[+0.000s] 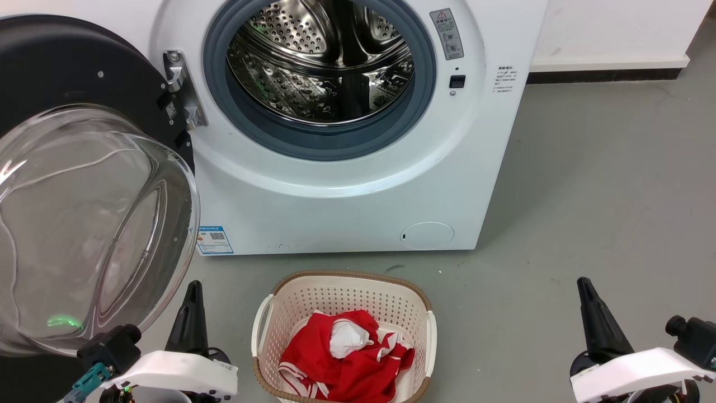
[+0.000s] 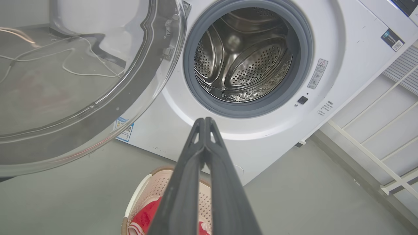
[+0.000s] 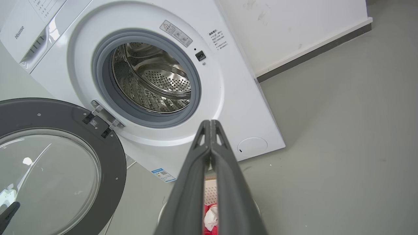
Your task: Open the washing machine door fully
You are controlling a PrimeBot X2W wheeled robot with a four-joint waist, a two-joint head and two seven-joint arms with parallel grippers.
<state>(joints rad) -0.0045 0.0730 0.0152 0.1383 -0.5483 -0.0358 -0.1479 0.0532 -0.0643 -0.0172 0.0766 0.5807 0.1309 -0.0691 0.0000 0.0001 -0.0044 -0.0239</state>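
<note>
Your washing machine door (image 1: 95,190) stands swung out to the left of the washing machine (image 1: 347,207). It hangs from the hinge (image 1: 182,89) at the left edge of the machine's opening, with its glass bowl (image 1: 84,235) turned outward toward you. I judge it fully open or very nearly so, because the steel drum (image 1: 321,67) and grey gasket (image 1: 313,143) are wholly uncovered, which is the purpose of the swing.

Your left tool (image 2: 204,121) is closed, fingers pressed together on nothing. It is held low in front of the machine, just below the door's bowl and apparently not touching it. Your right tool (image 3: 210,123) is likewise closed and empty, low in front of the machine toward its right side and well apart from the door. Both seem held back so the door's arc is free.

A laundry basket (image 1: 347,275) holding a red garment (image 1: 347,364) sits on the floor (image 1: 587,196) directly in front of the machine, below the opening, likely placed there for loading.

Little writing can be read:
- The Hisense badge (image 3: 19,32) sits on the machine's top panel.
- The warning sticker (image 1: 446,33), right of the opening, carries a red triangle, but its text is too small to read.
- The blue label (image 1: 214,239), at the machine's lower left, shows a QR code.
- The round flap (image 1: 427,235), at the lower right, is blank.
</note>
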